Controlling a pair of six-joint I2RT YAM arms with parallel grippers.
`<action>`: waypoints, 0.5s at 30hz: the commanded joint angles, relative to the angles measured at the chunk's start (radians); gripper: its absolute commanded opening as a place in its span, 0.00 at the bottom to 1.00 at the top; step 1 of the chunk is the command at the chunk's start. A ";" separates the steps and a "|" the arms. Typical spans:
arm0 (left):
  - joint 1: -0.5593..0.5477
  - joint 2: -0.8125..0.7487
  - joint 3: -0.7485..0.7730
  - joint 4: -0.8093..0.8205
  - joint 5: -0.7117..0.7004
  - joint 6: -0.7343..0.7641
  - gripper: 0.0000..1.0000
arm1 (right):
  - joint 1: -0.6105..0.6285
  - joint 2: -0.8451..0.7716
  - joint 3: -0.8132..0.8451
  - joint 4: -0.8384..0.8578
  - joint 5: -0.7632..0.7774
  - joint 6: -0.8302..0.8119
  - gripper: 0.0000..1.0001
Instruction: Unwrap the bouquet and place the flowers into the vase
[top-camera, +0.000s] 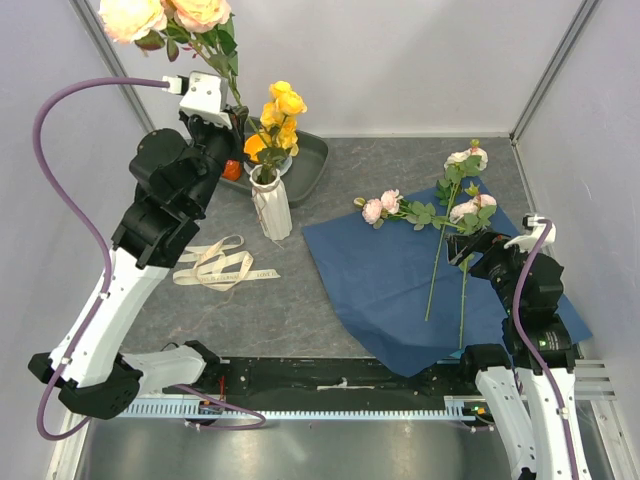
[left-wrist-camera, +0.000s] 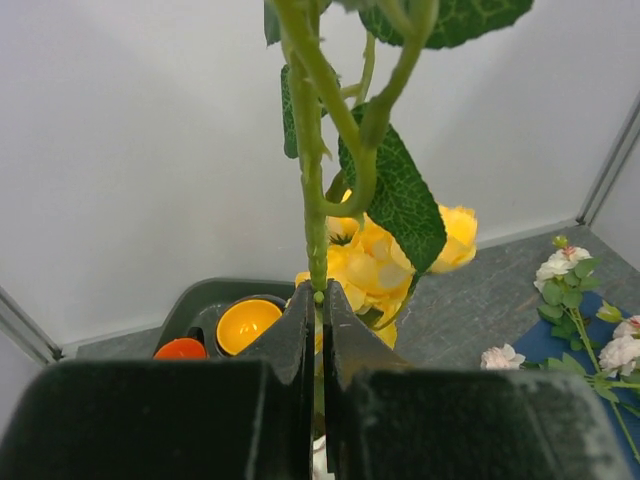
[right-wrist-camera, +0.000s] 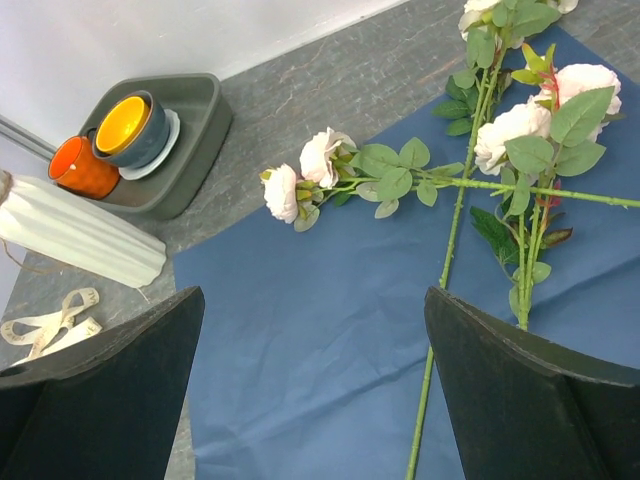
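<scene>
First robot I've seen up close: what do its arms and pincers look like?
The left arm and right arm are chunky white and black jointed segments, each trailed by a purple cable. The left gripper and right gripper each have two flat black fingers.

The top view looks down from high above the near edge over the whole table (top-camera: 400, 160). The wrist views sit close: the left pincer (left-wrist-camera: 318, 292) faces level, the right pincer (right-wrist-camera: 312, 300) faces slightly downward. All three share the grey tray (top-camera: 315, 160).

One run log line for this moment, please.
left tool: shut on flower stem near vase | right tool: open over blue paper
</scene>
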 joint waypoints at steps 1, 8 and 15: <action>0.007 0.006 0.129 -0.099 0.070 -0.049 0.02 | -0.001 0.018 -0.021 0.042 0.009 -0.005 0.98; 0.007 0.006 0.227 -0.147 0.257 -0.149 0.02 | -0.001 0.028 -0.039 0.059 0.003 -0.002 0.98; 0.007 -0.003 0.272 -0.148 0.198 -0.111 0.02 | -0.001 0.017 -0.044 0.048 0.005 -0.008 0.98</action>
